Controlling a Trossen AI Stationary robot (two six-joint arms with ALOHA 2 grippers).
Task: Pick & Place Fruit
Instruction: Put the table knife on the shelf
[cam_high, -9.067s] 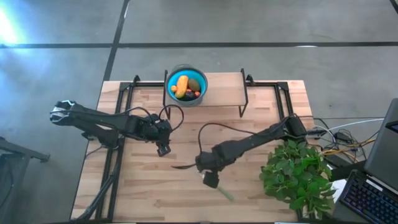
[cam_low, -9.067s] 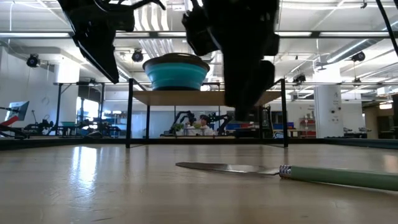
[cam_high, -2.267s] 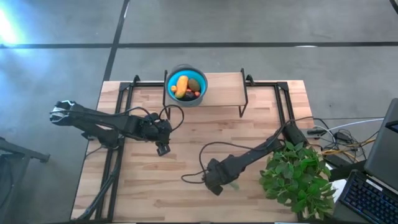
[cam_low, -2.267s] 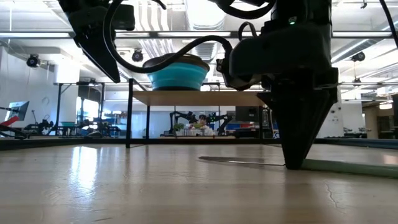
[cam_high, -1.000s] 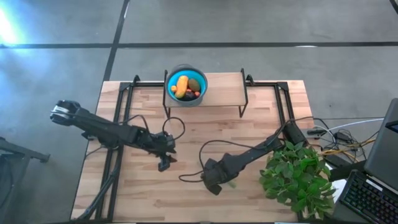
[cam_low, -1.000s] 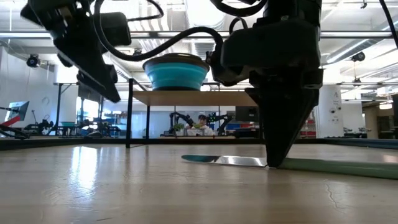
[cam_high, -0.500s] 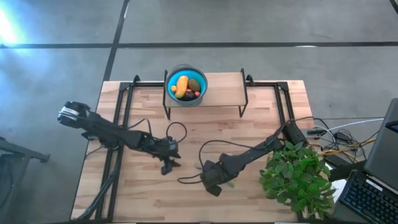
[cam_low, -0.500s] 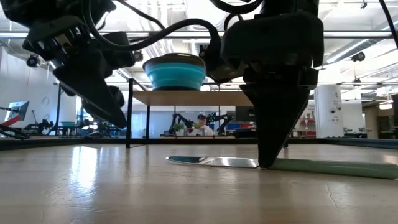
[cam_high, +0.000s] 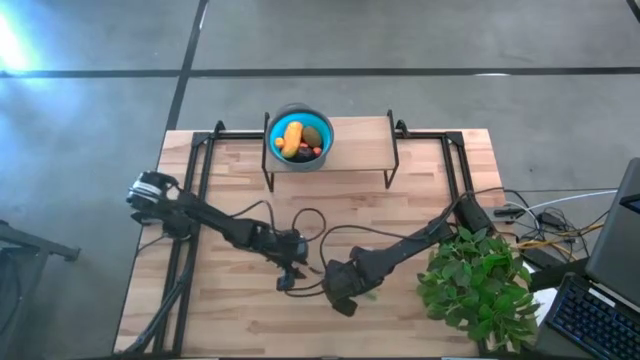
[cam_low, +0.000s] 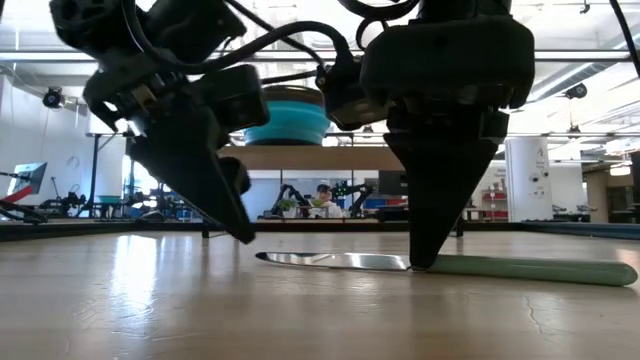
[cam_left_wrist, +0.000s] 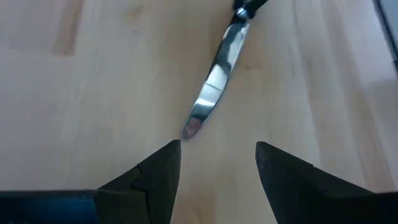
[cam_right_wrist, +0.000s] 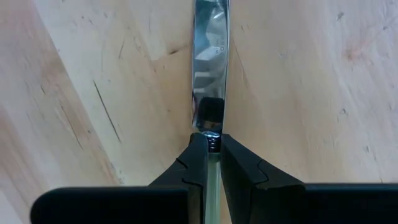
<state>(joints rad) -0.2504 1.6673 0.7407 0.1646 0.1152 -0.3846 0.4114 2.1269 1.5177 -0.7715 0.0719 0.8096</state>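
high view: long orange-yellow fruit (cam_high: 291, 137) lies diagonal in bowl (cam_high: 321, 155).

The left arm is reaching from the table's left side toward the middle, stretched low over the wood. The left gripper (cam_high: 287, 281) is pointing down at the table with its fingers (cam_left_wrist: 163, 171) standing apart, tips hovering just above the surface. The right arm is reaching in from the right edge, bending toward the centre. The right gripper (cam_high: 341, 297) is also pointing straight down, tips at the table, its fingers (cam_right_wrist: 198, 163) pinching a knife (cam_right_wrist: 210, 112) where blade meets handle.
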